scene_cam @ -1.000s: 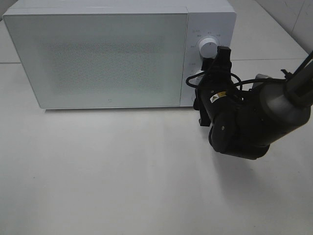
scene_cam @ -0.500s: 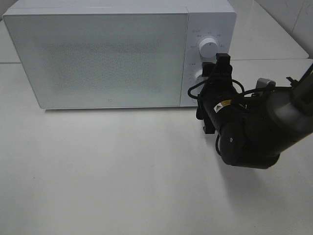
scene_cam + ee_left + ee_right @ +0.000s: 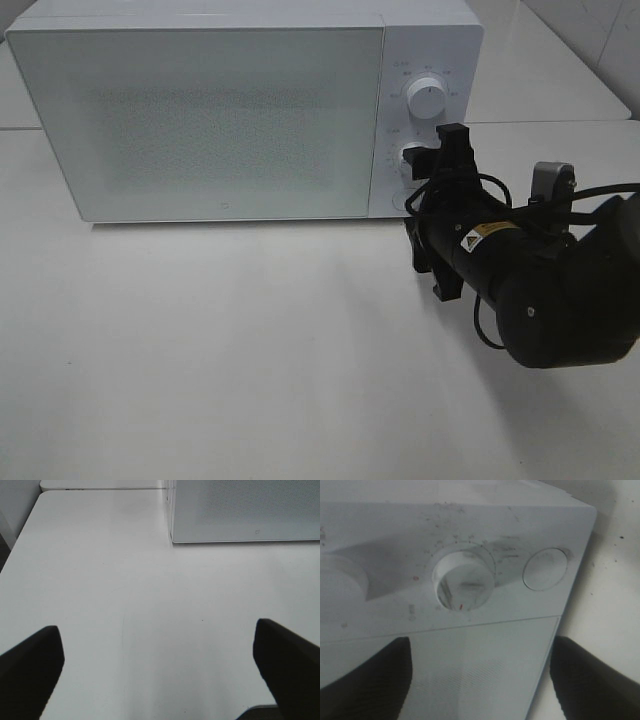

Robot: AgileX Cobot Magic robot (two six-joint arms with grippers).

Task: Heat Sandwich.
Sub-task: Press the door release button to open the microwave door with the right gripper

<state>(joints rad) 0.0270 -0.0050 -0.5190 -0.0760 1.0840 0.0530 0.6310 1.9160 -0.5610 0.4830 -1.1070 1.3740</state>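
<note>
High view: the white microwave [image 3: 200,120] stands on the tabletop [image 3: 200,350] with its door shut. The right end effector [image 3: 432,170] points at the microwave's control panel, just in front of the lower dial [image 3: 411,156].

Left wrist view: the left end effector [image 3: 160,665] hangs wide open above the tabletop, near the microwave's front corner.

Right wrist view: the right fingers [image 3: 365,680] stand wide apart and empty, facing the microwave's lower dial and round button [image 3: 545,569].

Where the sandwich lies cannot be told.

white microwave [image 3: 200,110], door shut, on a white table [image 3: 200,350]; upper dial [image 3: 427,100], lower dial [image 3: 463,580], perhaps a button [image 3: 545,569].
</note>
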